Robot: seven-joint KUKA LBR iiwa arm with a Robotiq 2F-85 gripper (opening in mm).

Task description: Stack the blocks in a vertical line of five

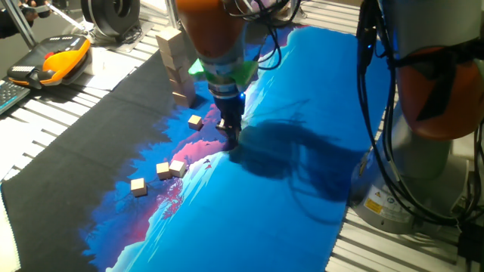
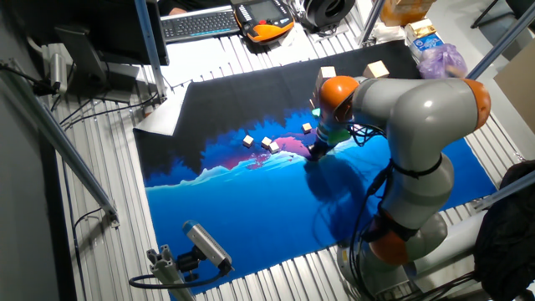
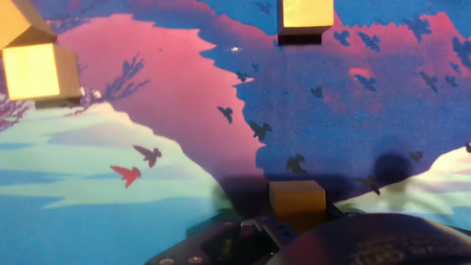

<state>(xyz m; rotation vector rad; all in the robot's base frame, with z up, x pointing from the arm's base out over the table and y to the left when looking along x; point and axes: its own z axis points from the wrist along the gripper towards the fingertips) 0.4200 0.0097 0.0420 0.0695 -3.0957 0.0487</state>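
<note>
Five small pale tan wooden cubes in all: four loose on the blue-and-pink printed mat (image 1: 287, 189), namely one (image 1: 138, 186), a touching pair (image 1: 163, 170) (image 1: 178, 168) and one (image 1: 195, 121) near the hand. Fifth cube (image 3: 296, 197) plain, unmarked, low between the fingers. Hand (image 1: 229, 136) low over the mat; grip impossible to tell. Tall tower of larger pale blocks (image 1: 172, 60) behind, on the surface.

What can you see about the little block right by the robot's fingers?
The block is a small plain tan cube that looks wooden, with no marks. It is low down at the picture mat, where dark blue meets pale, in shadow. The gripper is low right at it; whether the fingers touch or hold it can't be told.
</note>
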